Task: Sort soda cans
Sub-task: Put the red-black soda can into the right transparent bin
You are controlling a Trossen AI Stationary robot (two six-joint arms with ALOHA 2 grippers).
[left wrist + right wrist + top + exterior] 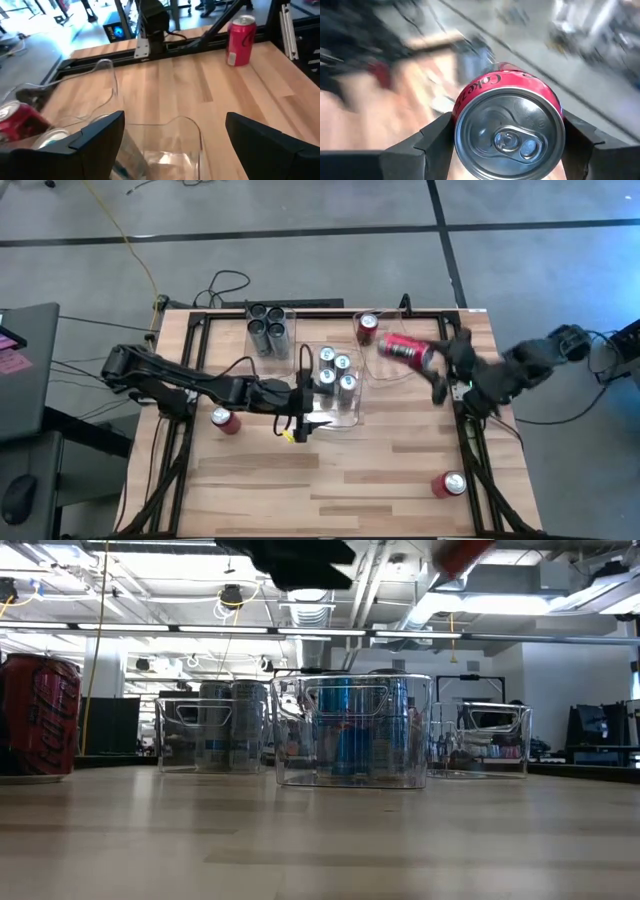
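the right gripper [507,142] clasps a red coke can [507,120] across its smooth, likely slippery, dentable sides; the left gripper [172,135] gapes empty.

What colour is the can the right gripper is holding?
Red with a silver top. The can shows best in the right wrist view, between the right gripper's fingers.

Low view crops the left arm at its top edge; red can [462,554] perhaps held, mostly cut off.

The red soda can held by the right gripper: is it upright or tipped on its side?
Tipped. The red soda can lies sideways in the right gripper, above the table, its length running across the high view; standing cans show round tops and some of their sides.
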